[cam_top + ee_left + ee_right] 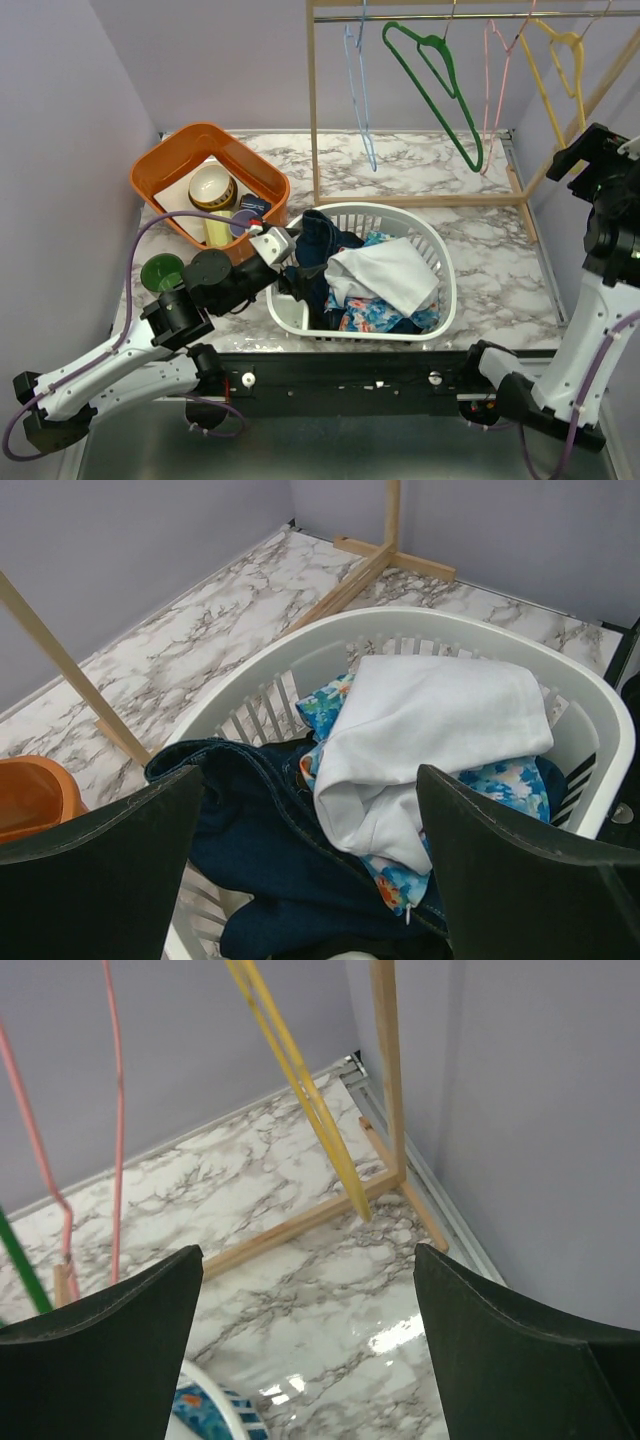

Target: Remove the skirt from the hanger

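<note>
The rack's hangers are all bare: blue (360, 90), green (440, 80), pink (497, 90) and yellow (560, 70). A dark blue denim garment (318, 245) lies in the white laundry basket (440, 250) with a white cloth (390, 275) and a floral cloth (365, 315); I cannot tell which is the skirt. My left gripper (285, 265) is open and empty over the basket's left rim, its jaws above the clothes. My right gripper (580, 150) is open and empty, raised at the right near the yellow hanger (300, 1090).
A wooden rack (313, 110) stands at the back; its base bar (300, 1225) lies on the marble. An orange bin (170, 165) with a bowl (212, 185) sits back left, a green cup (160, 272) beside it. Purple walls close in on both sides.
</note>
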